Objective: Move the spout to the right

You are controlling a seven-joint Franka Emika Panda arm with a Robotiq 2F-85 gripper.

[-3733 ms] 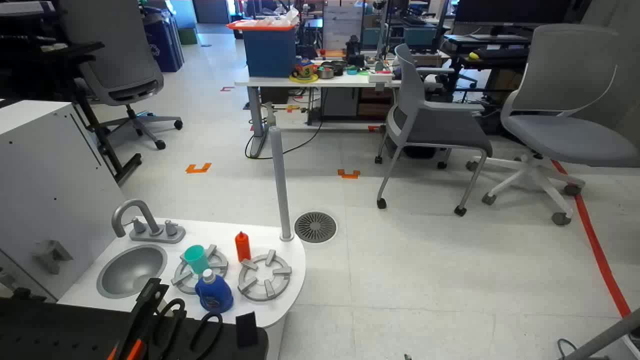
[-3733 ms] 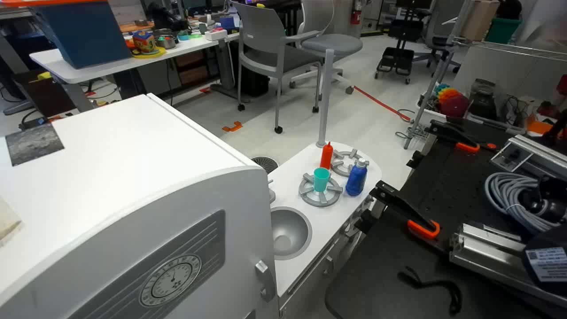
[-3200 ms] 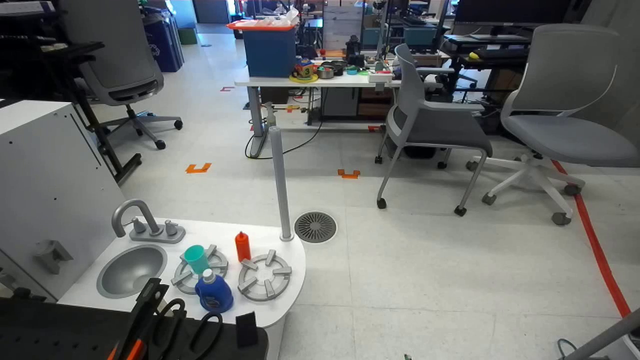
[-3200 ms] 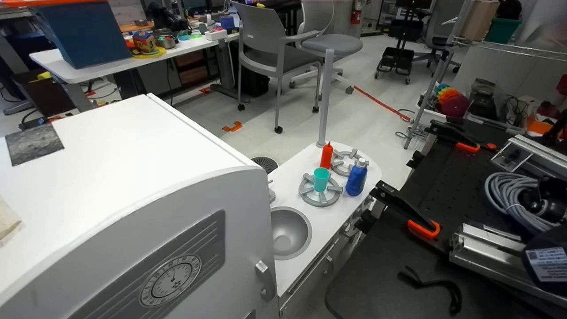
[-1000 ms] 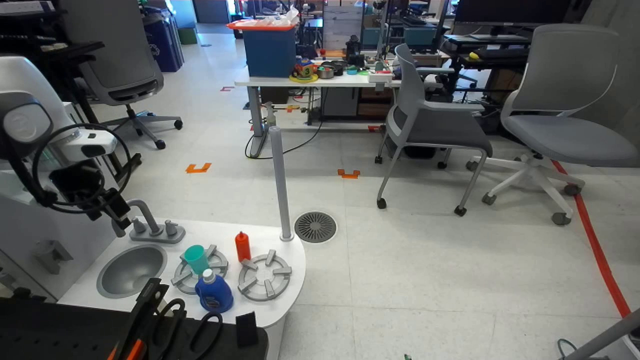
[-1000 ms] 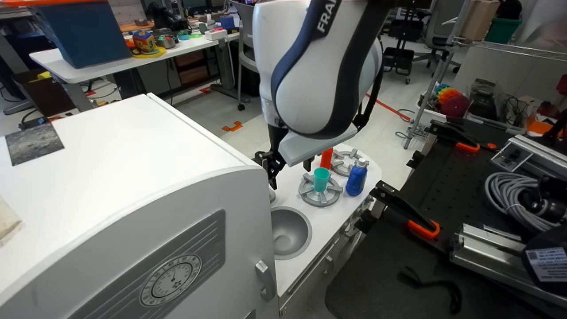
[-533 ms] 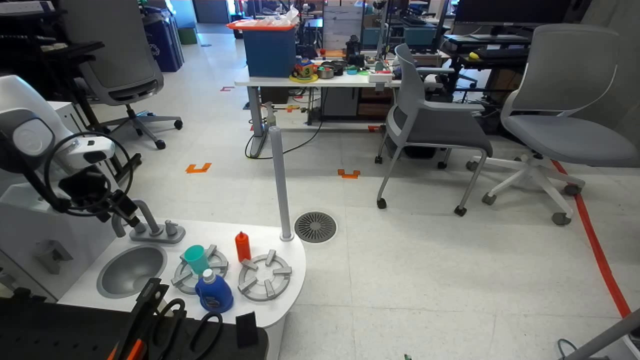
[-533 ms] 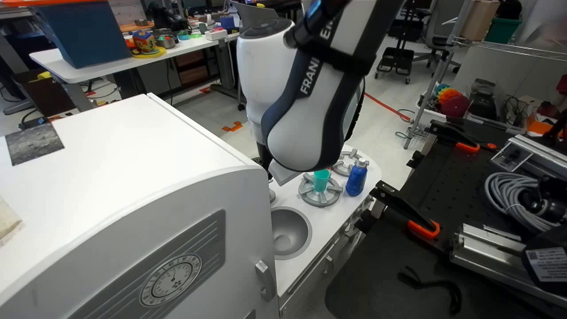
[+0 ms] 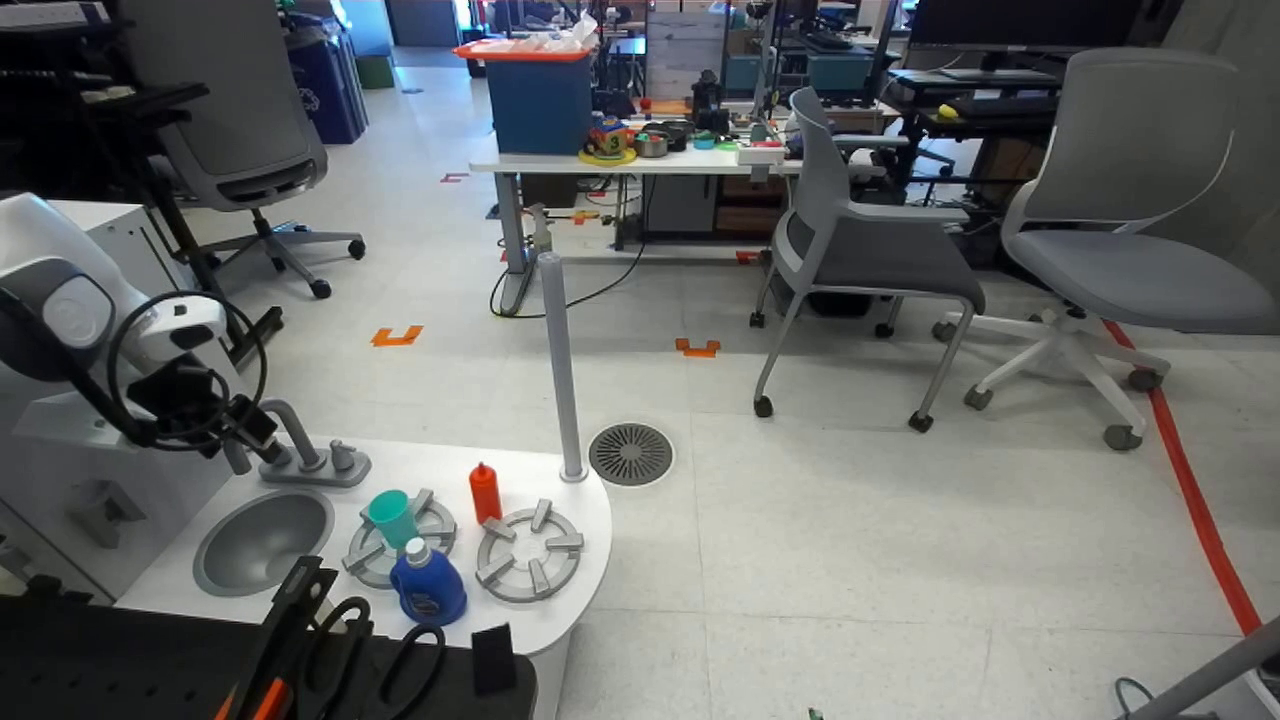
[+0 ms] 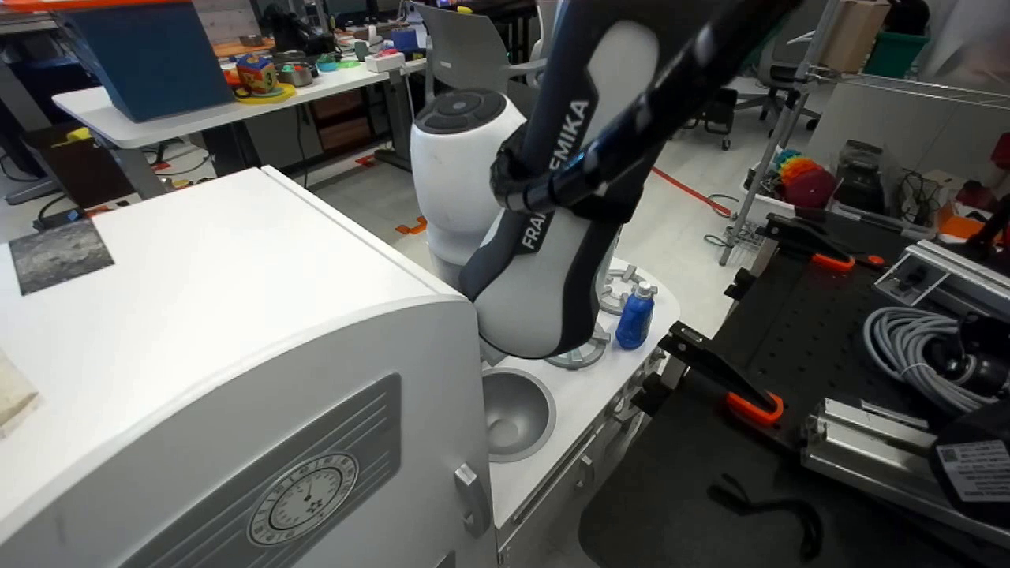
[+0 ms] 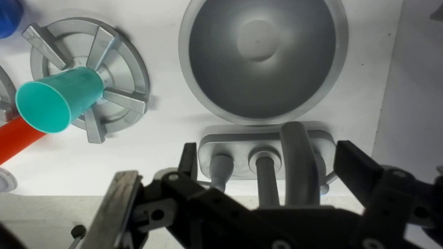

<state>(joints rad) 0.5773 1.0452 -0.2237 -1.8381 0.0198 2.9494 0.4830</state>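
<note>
The spout [image 11: 299, 162] is a silver-grey arched gooseneck tube on a flat base with short side handles. In the wrist view it rises between the fingers of my gripper [image 11: 267, 152], which is open wide. Both the upright tube and the down-curving end stand between the fingers, with gaps on both sides. In an exterior view the gripper [image 9: 243, 442] is at the arch of the spout [image 9: 295, 430] and covers part of it. The spout's end points toward the round sink bowl [image 9: 215, 570]. In the remaining exterior view, the arm [image 10: 529, 308] and the cabinet hide the spout and gripper.
A white cabinet [image 10: 237, 260] stands close beside the sink. A teal cup [image 9: 393, 517] is on a burner [image 9: 365, 575]. A red bottle [image 9: 485, 493] and a blue bottle [image 9: 428, 585] stand nearby. A grey post [image 9: 560, 370] rises at the counter's corner.
The arm was out of view at first, then came in over the sink. Over the last second it has moved lower, around the spout. The spout has not visibly moved.
</note>
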